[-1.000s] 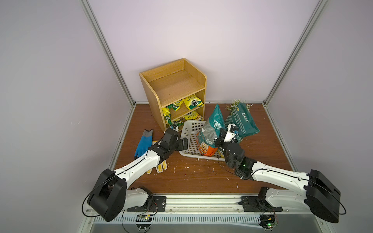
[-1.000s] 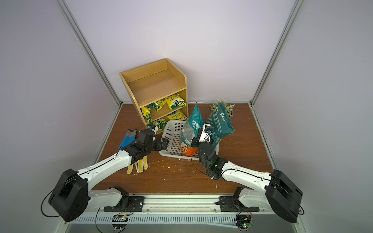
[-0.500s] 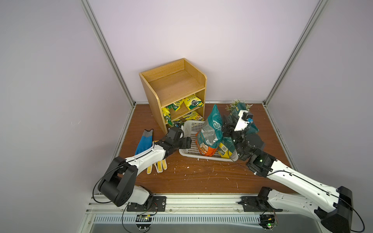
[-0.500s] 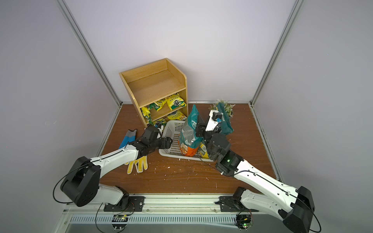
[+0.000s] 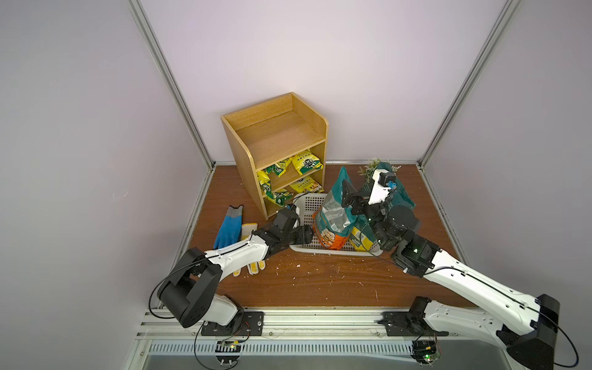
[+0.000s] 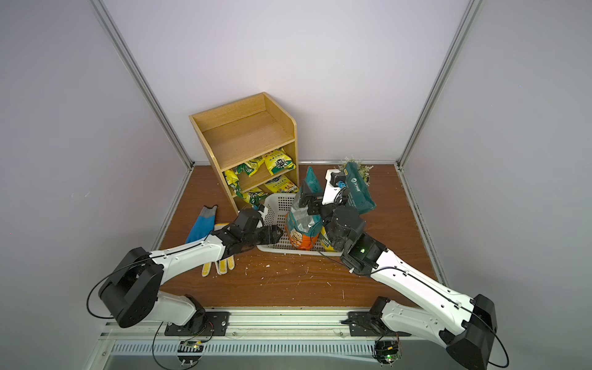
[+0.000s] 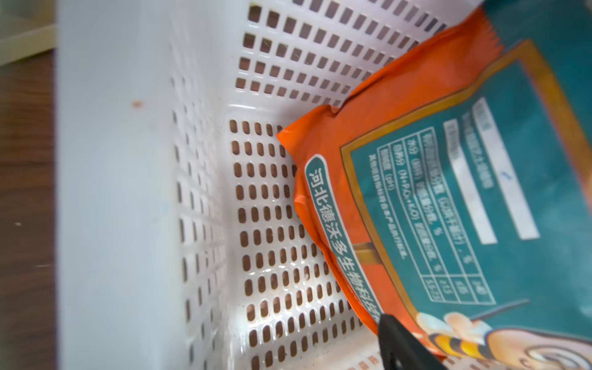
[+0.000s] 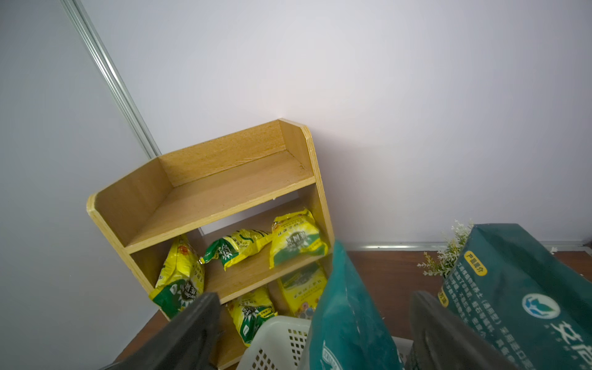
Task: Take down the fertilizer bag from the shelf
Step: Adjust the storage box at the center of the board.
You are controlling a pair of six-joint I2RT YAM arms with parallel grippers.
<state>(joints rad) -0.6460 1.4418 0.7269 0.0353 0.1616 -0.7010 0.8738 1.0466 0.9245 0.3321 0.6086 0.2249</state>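
Observation:
The fertilizer bag [image 5: 333,221] [image 6: 301,224], teal above and orange below, stands upright in the white perforated basket [image 5: 308,201] [image 7: 112,192], off the shelf. My right gripper [image 5: 355,200] [image 8: 315,333] is open, a finger on each side of the bag's top [image 8: 346,314] without pinching it. At the basket's near left corner my left gripper [image 5: 302,235] is open. Only one of its fingers [image 7: 400,346] shows, inside the basket against the bag's orange bottom [image 7: 352,144]. The wooden shelf [image 5: 275,141] [image 8: 208,198] has a bare top tier.
Several yellow-green bags [image 5: 306,163] fill the shelf's lower tiers. A second dark teal bag [image 5: 400,195] and a small plant [image 5: 371,166] stand right of the basket. A yellow bag [image 5: 360,238] lies in the basket. A blue glove [image 5: 229,227] and a yellow-fingered glove [image 5: 253,266] lie at the left.
My right gripper has opened and risen from beside the bag's middle to its top. My left gripper has slid right along the basket to the bag's bottom.

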